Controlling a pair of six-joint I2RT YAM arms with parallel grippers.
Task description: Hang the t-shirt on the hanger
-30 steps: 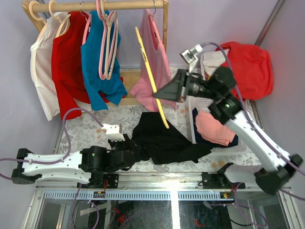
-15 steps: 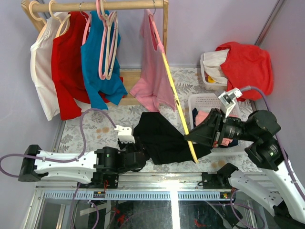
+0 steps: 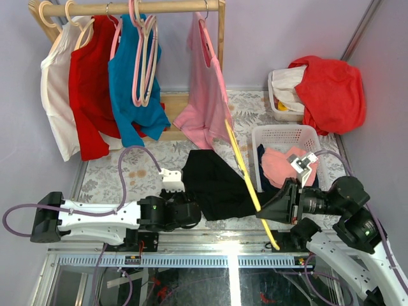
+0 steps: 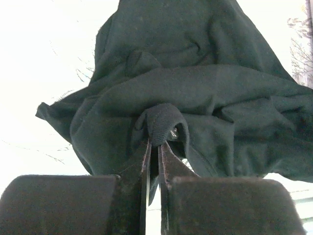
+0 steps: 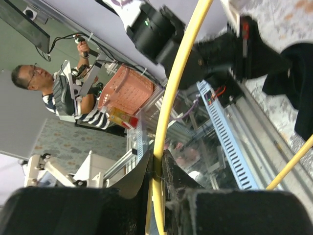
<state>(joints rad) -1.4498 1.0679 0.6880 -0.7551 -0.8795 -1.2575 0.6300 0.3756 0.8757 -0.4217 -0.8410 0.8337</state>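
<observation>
The black t-shirt (image 3: 220, 185) lies crumpled on the patterned mat in the middle. My left gripper (image 3: 189, 211) is at its near left edge, shut on a fold of the black cloth; the left wrist view shows the t-shirt (image 4: 195, 88) bunched between the jaws of my left gripper (image 4: 157, 142). My right gripper (image 3: 263, 213) is shut on the thin yellow hanger (image 3: 245, 182), which slants over the t-shirt's right side. The right wrist view shows the hanger (image 5: 171, 93) clamped in my right gripper (image 5: 157, 164). The hanger's hook is not visible.
A wooden rack (image 3: 127, 7) at the back holds white, red, teal-blue (image 3: 131, 89) and pink (image 3: 204, 95) garments and pink hangers (image 3: 143, 57). A white basket (image 3: 284, 135) with pink cloth stands right of the t-shirt. A red cloth (image 3: 328, 89) covers a bin at back right.
My right arm has swung down and toward the near edge, bringing the yellow hanger from up by the rack to low across the t-shirt's right side. My left gripper has lowered and closed at the t-shirt's edge.
</observation>
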